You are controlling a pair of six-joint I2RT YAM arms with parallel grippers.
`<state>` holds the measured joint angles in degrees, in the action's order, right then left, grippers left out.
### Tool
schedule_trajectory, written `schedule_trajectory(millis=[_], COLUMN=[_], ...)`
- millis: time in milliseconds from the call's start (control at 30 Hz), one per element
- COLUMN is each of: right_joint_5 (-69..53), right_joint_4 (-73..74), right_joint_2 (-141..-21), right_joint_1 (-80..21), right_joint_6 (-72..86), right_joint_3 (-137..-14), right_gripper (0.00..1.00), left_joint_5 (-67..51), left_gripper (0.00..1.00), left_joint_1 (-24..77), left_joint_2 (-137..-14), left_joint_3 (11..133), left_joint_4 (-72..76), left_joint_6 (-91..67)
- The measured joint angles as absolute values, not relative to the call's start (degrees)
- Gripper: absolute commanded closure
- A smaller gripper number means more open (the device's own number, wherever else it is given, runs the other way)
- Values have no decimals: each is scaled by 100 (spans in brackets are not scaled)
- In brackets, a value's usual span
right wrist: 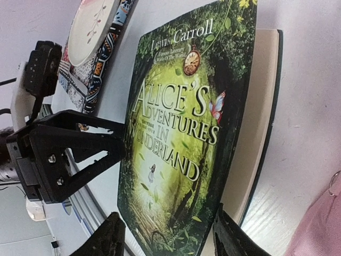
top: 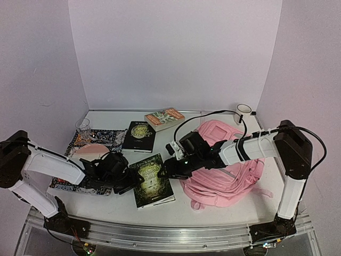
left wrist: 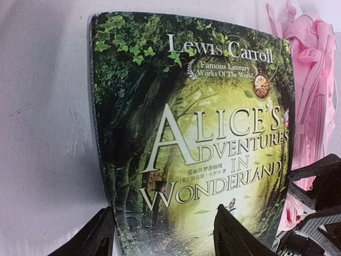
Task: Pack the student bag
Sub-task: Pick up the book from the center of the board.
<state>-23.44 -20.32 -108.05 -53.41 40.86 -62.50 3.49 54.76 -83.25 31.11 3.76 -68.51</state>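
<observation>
The pink student bag (top: pixel 229 168) lies at the right of the table; its edge shows in the left wrist view (left wrist: pixel 309 69). A green book, "Alice's Adventures in Wonderland" (top: pixel 153 180), lies just left of the bag. Its front cover is bowed up off the pages (right wrist: pixel 256 122). My left gripper (top: pixel 134 178) is open at the book's left edge (left wrist: pixel 165 237); one finger is beside the spine and the other is over the cover. My right gripper (top: pixel 166 169) is open at the book's right edge (right wrist: pixel 168 237), its fingers spread over a corner of the cover.
A plate (top: pixel 89 152) lies on a patterned cloth (top: pixel 109 138) at the left, with a glass (top: pixel 83 127) behind it. A dark book (top: pixel 139 136) and an orange-and-green book (top: pixel 164 118) lie at the back. A white mug (top: pixel 243 110) stands at the back right.
</observation>
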Motion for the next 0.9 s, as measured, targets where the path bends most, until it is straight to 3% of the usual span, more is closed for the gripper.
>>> schedule_trajectory(millis=[233, 400, 500, 900], right_joint_5=[-2630, -2757, -2764, -2808], right_joint_4=[-2364, -2551, -2585, -3042], right_joint_2=[-10805, -10805, -10805, -10425], right_joint_1=[-5341, -5341, -5341, -5278], right_joint_6=[4275, 4382, 4444, 4946], right_joint_3=[-6250, -6250, -6245, -5750], right_gripper=[59, 90, 100, 100], left_joint_5=[174, 159, 252, 971], left_gripper=[36, 35, 32, 10], left_joint_1=[5505, 5558, 5561, 5561], left_joint_2=[-8278, -8081, -7801, -6418], left_joint_3=[3005, 2968, 2786, 2129], left_joint_4=[749, 1221, 1393, 1413], left_joint_6=[-6985, -7075, -7133, -7317])
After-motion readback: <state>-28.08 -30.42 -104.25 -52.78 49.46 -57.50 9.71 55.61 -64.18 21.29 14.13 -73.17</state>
